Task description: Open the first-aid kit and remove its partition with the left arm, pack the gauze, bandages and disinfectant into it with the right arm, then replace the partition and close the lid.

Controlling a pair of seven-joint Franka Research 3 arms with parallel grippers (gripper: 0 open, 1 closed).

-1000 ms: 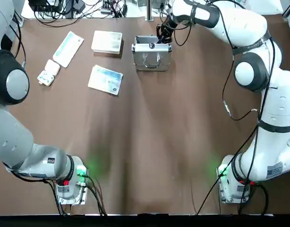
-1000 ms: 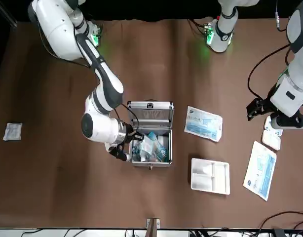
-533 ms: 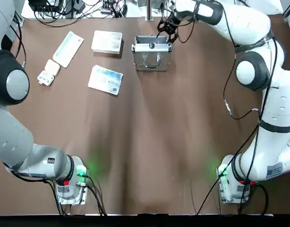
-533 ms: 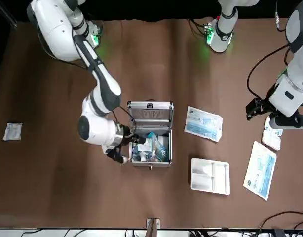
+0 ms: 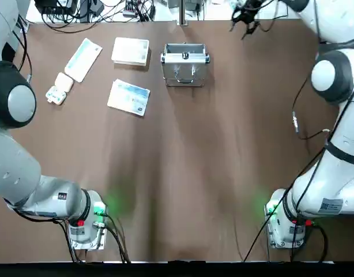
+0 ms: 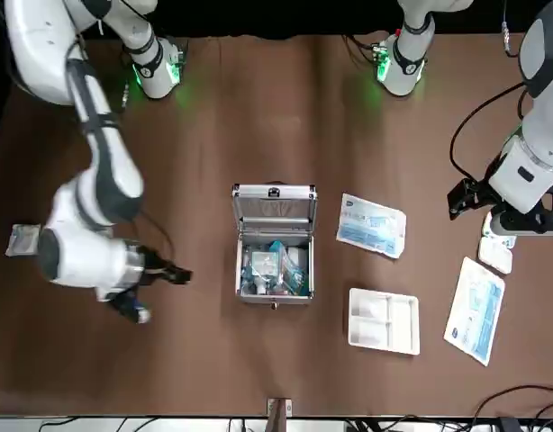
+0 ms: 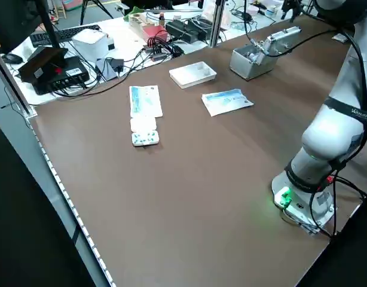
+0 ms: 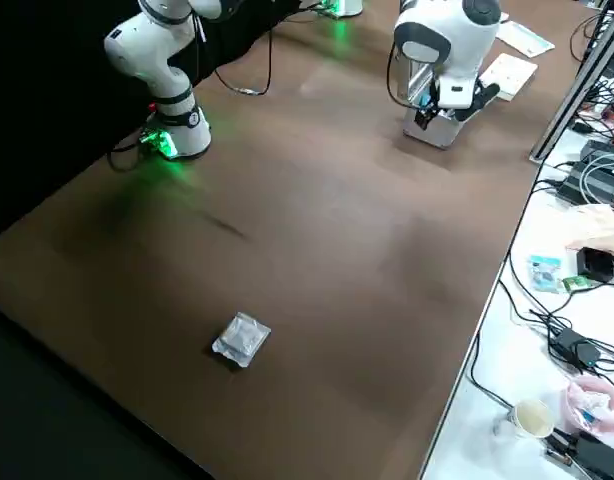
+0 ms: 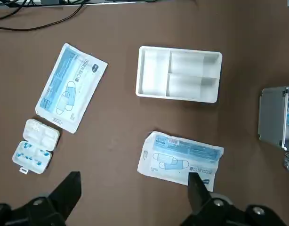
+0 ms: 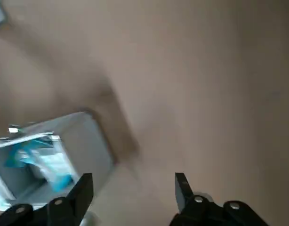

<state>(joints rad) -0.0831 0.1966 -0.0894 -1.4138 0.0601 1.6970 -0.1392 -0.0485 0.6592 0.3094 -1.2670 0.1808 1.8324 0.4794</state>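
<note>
- My right pincer [image 6: 159, 288], fingers spread wide and holding nothing, hangs over bare table well to one side of the open first-aid kit [image 6: 274, 261]. A sealed gauze packet [image 6: 22, 239] lies alone beyond it, near the table's edge.
- The kit already holds blue-and-white packets; its lid [image 6: 275, 203] stands upright at the back.
- To finish packing well, I judge the packet wants a flat, centred pinch, then a carry in from above the kit's open front, clear of the lid.
- The partition [image 6: 383, 321] waits beside the kit, near a mask pouch [image 6: 372, 225].
- My left pincer [image 6: 466, 198] idles, spread wide, above the pouches; open brown table lies all around.
</note>
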